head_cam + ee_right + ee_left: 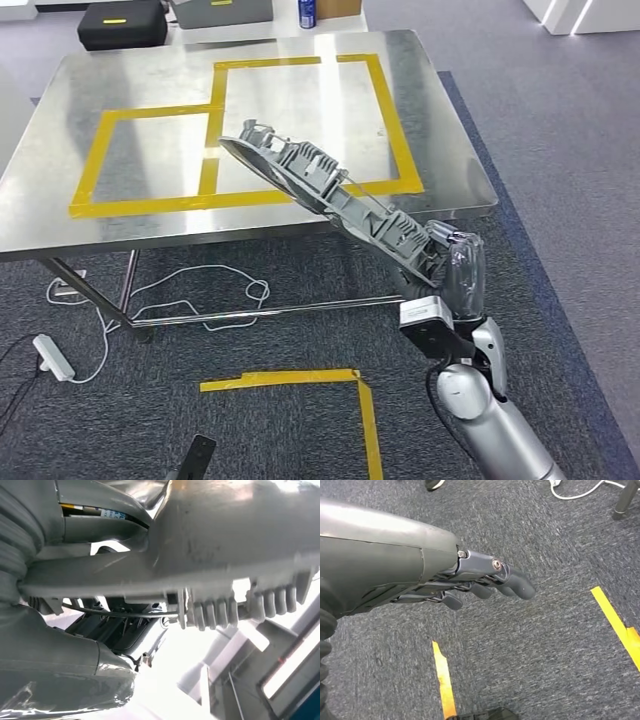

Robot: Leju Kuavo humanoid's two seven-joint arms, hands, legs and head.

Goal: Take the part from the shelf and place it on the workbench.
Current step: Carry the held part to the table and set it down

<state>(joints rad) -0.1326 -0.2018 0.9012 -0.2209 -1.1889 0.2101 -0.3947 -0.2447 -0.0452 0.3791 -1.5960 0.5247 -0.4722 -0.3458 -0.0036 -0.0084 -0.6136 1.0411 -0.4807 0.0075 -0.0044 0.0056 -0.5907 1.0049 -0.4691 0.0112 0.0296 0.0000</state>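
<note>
My left hand (482, 582) hangs over the grey carpet (546, 645), fingers (516, 584) straight and apart, holding nothing. Up from my right hand (459, 268), the long grey ribbed part (332, 190) slants out over the near edge of the steel workbench (68, 160), its far end above the yellow tape (226, 200). My right hand grips the part's near end.

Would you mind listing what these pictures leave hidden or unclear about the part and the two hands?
- Right hand: head view, its fingers are hidden by the grey part it holds and by glare on its cover.
- Whether the part's far end touches the workbench: head view, cannot tell.
- Part's full shape: right wrist view, cut off by the edges, washed out by bright light.
- Left hand: left wrist view, palm hidden behind its own cover.
</note>
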